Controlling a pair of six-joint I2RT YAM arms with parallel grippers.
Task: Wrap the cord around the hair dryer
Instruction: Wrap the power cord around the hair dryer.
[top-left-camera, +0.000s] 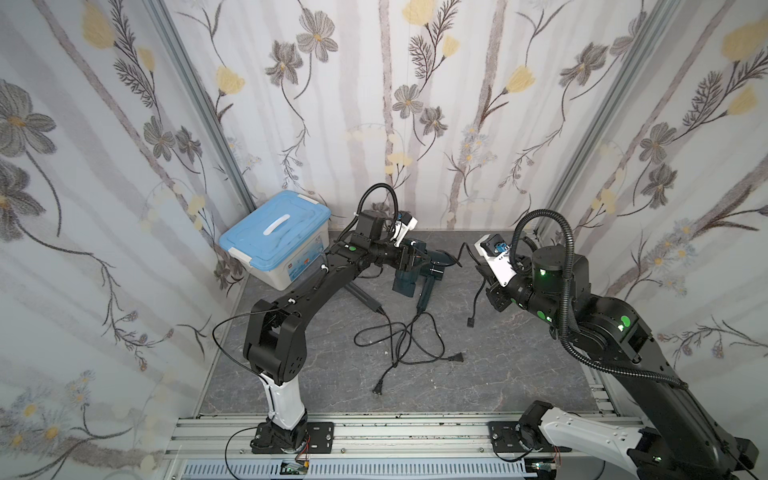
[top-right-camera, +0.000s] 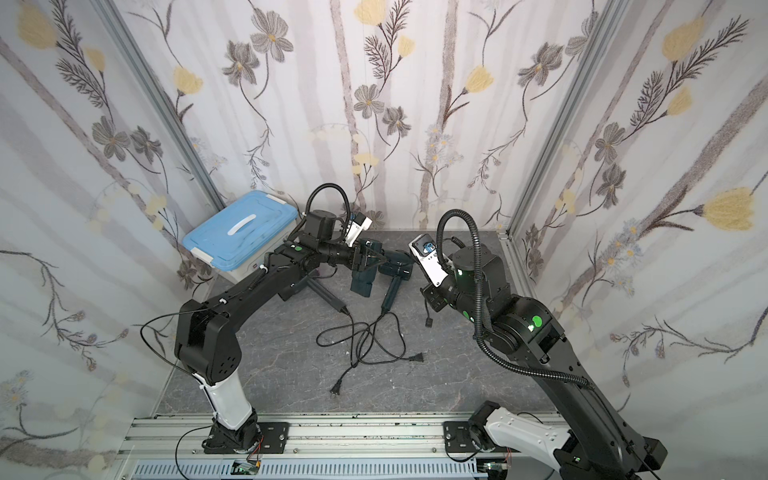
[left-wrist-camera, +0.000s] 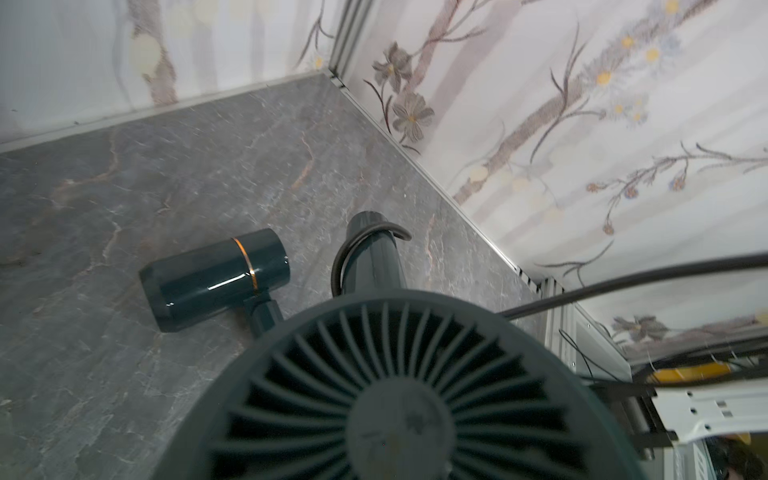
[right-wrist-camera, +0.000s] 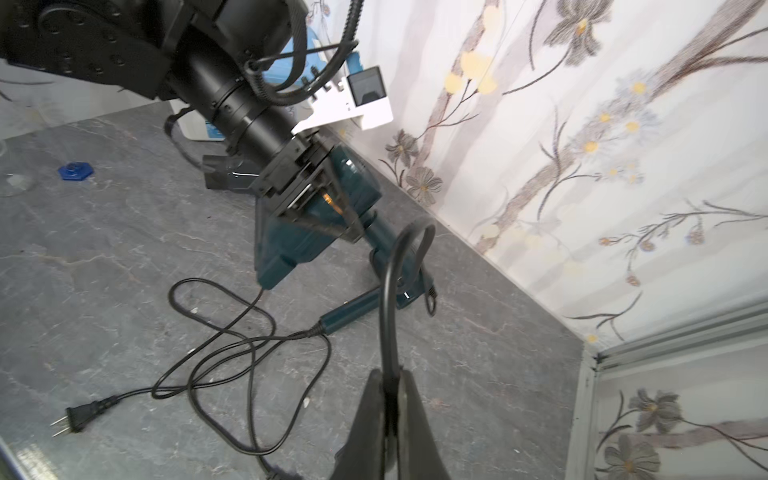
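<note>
1. The left hand (right-wrist-camera: 351, 226) is clamped on the teal hair dryer (top-left-camera: 404, 284), just beside the blue-lidded storage box (top-left-camera: 274, 237). The nozzle end is clear of the counter (top-left-camera: 498, 374).
2. The right hand (right-wrist-camera: 390, 384), well apart from the box, is pinched shut on the black cord (right-wrist-camera: 388, 299). The cord arcs to the dryer's handle, where one loop sits.
3. Judgement: the cord is thin, limp and springy, so keep it taut or it slips off the glossy handle.
4. Judgement: the dryer is rigid and light. Hold the body and leave the handle free.

Smooth plast. dryer (right-wrist-camera: 286, 249), matt cord (right-wrist-camera: 387, 316)
</note>
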